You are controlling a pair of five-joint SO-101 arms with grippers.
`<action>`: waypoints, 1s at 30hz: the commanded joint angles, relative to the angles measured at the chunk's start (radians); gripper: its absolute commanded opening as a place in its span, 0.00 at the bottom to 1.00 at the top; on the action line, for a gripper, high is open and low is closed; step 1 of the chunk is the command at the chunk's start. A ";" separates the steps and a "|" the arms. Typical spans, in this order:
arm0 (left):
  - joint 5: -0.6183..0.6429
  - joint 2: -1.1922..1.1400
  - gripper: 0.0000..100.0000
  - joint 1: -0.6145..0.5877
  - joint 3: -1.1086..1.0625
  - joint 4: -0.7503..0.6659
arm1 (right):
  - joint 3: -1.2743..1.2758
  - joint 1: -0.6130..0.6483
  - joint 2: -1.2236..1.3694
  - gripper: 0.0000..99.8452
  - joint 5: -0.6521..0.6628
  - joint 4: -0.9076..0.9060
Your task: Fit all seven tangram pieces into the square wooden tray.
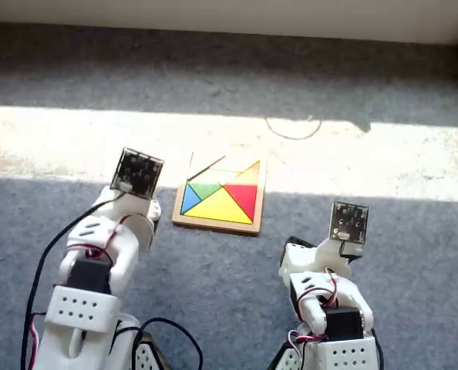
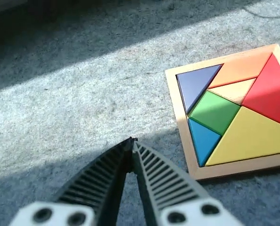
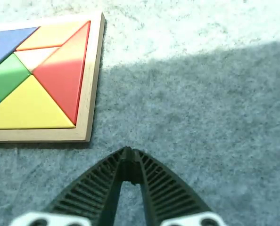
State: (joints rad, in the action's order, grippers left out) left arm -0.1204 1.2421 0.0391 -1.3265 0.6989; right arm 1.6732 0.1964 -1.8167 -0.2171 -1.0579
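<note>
We judge that the fitting is done and only the last check is left. The square wooden tray (image 2: 177, 113) lies flat on the grey covered worktop (image 2: 74, 84), between the two arms and a little ahead of them.

Inside its rim we count seven pieces:
- the big yellow triangle (image 2: 253, 136)
- the big red triangle (image 2: 272, 89)
- the green square (image 2: 215, 112)
- the small blue triangle (image 2: 203, 141)
- the purple triangle (image 2: 196, 82)
- the orange parallelogram (image 2: 241, 68)
- the pale triangle (image 2: 234, 90)

They fill the square edge to edge, and we see no open gap. The sunlit far corner is washed out in the high view, so we can only say that the pieces there seem to sit flush.

The left hand (image 2: 132, 143) has its fingers pressed together on nothing, and it is over the worktop near the tray's blue side. The right hand (image 3: 129, 151) is also pressed together and empty, near the tray corner on the red side.

In our opinion the next move calls for no grasp. At most it needs a light press on a piece that stands proud, and otherwise both arms can go to rest.
</note>
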 commanded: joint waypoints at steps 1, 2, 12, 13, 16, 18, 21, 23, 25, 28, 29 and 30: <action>0.012 0.213 0.01 -0.039 -0.108 0.008 | 0.108 -0.015 -0.012 0.00 0.012 -0.008; 0.012 0.260 0.01 -0.050 -0.143 0.011 | 0.108 -0.015 -0.012 0.00 0.012 -0.008; 0.008 0.596 0.01 -0.077 -0.297 0.215 | 0.108 -0.015 -0.012 0.00 0.012 -0.008; 0.008 0.585 0.01 -0.079 -0.300 0.222 | 0.108 -0.015 -0.012 0.00 0.012 -0.008; 0.008 0.570 0.01 -0.079 -0.338 0.221 | 0.108 -0.015 -0.012 0.00 0.012 -0.008; 0.008 0.572 0.01 -0.079 -0.369 0.224 | 0.108 -0.015 -0.012 0.00 0.012 -0.008; 0.008 0.570 0.01 -0.079 -0.371 0.249 | 0.108 -0.015 -0.012 0.00 0.012 -0.008; 0.008 0.570 0.01 -0.079 -0.371 0.285 | 0.108 -0.013 -0.012 0.00 0.012 -0.008; 0.008 0.570 0.01 -0.079 -0.371 0.341 | 0.108 -0.013 -0.012 0.00 0.012 -0.008; 0.008 0.570 0.01 -0.079 -0.371 0.431 | 0.108 -0.008 -0.010 0.00 0.012 -0.008; 0.008 0.570 0.01 -0.079 -0.371 0.451 | 0.108 -0.008 -0.010 0.00 0.012 -0.008; 0.008 0.570 0.01 -0.079 -0.371 0.470 | 0.108 -0.007 -0.010 0.00 0.012 -0.008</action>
State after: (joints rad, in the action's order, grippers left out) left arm -0.1204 1.7806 -0.0253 -1.6763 1.1162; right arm 1.6732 0.1964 -1.8167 -0.2171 -1.0579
